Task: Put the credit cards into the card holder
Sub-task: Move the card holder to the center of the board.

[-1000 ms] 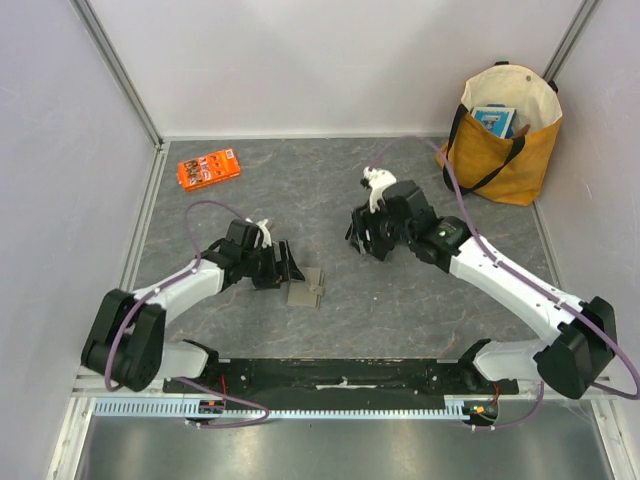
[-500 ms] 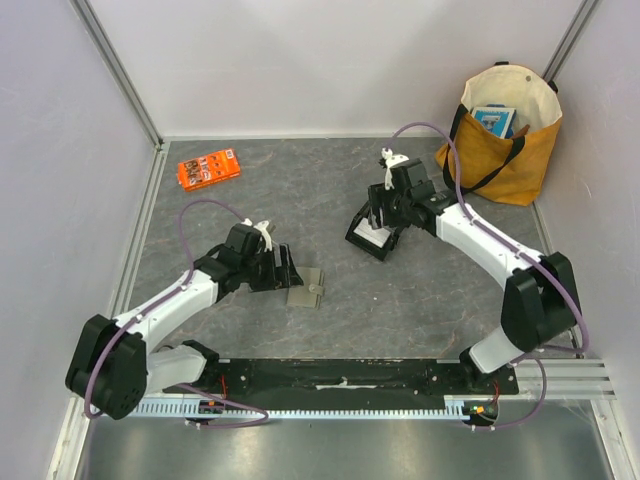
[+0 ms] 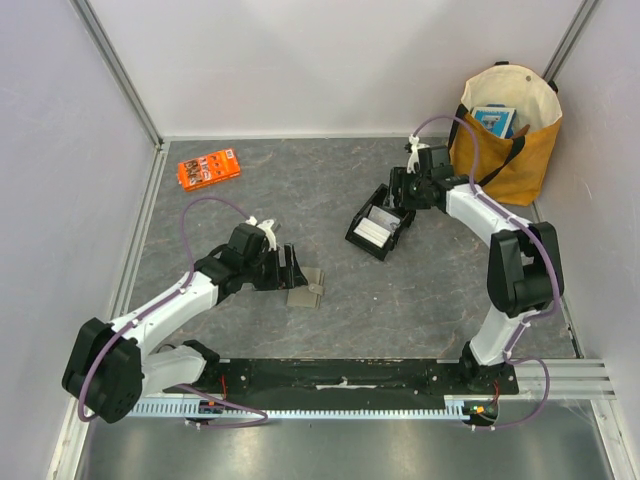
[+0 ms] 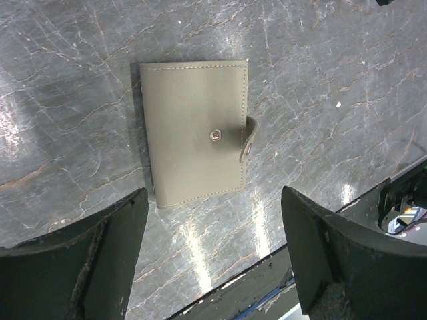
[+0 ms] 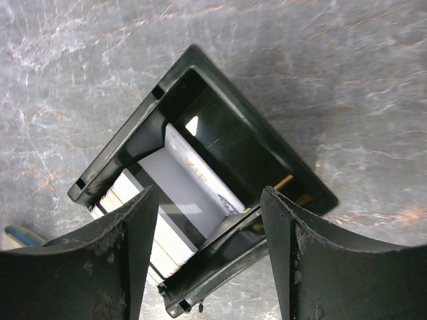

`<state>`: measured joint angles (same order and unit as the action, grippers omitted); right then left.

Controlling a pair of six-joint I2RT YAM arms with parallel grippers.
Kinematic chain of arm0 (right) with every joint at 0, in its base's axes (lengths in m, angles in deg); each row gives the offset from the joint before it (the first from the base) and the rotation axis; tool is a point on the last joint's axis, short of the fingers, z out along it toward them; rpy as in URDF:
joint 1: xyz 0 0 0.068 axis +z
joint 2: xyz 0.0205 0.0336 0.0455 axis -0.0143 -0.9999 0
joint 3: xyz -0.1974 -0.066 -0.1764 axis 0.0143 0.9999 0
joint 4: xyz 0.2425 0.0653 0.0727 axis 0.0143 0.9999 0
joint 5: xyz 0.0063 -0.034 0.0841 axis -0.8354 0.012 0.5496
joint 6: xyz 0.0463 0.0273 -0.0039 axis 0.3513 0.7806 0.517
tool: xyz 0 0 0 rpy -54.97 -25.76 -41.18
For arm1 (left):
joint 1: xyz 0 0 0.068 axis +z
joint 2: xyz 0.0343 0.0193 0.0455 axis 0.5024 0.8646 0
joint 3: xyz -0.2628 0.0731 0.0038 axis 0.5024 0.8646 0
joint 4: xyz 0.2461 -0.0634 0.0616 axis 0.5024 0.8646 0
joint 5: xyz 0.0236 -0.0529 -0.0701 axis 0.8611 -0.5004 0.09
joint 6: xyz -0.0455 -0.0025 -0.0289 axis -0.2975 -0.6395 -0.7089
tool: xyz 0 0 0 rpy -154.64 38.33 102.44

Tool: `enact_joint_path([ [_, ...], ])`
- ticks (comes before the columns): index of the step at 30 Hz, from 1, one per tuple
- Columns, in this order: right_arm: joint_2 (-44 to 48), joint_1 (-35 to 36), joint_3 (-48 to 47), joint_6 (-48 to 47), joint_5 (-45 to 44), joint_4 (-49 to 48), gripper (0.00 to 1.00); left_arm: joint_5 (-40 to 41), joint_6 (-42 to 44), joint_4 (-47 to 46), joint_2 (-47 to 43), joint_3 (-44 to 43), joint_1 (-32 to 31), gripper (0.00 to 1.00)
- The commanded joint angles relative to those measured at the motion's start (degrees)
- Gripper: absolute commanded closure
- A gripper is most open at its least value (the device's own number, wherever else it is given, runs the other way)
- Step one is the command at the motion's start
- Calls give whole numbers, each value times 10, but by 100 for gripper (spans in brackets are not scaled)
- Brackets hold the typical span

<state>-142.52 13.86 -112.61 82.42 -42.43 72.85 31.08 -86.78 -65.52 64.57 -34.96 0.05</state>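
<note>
Inside the black tray [image 5: 115, 157] lean the credit cards [image 5: 183, 195].

The grey marbled stone-look surface [image 4: 333, 80] is smooth and glossy, streaked with white glare. The flat taupe-grey card holder [image 4: 193, 130] looks matt and finely grained (leather or imitation, I cannot tell), with stitched edges and a small metal snap [image 4: 214, 135]. The black open plastic tray [image 5: 233, 133] has shiny inner walls; the pale thin credit cards [image 5: 180, 193] are smooth plastic. The mustard tote bag [image 3: 520, 175] is matt cloth.
</note>
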Motion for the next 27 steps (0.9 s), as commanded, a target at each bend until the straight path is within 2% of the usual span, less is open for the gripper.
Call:
enact_joint_path([
  [1,-6,5,3,1,64,-15,30,4,-8,-11,-5,-19,-4,14],
  [9,29,5,36,-27,35,38,30,0,-6,-15,3,-23,-5,14],
  [18,87,5,89,-36,73,48,33,-7,-6,-17,2,-25,-6,14],
  [21,94,8,99,-27,103,47,31,-11,-3,-17,-4,-24,-6,14],
  [27,99,15,100,-39,104,24,29,-16,-1,-20,-12,-20,-7,13],
])
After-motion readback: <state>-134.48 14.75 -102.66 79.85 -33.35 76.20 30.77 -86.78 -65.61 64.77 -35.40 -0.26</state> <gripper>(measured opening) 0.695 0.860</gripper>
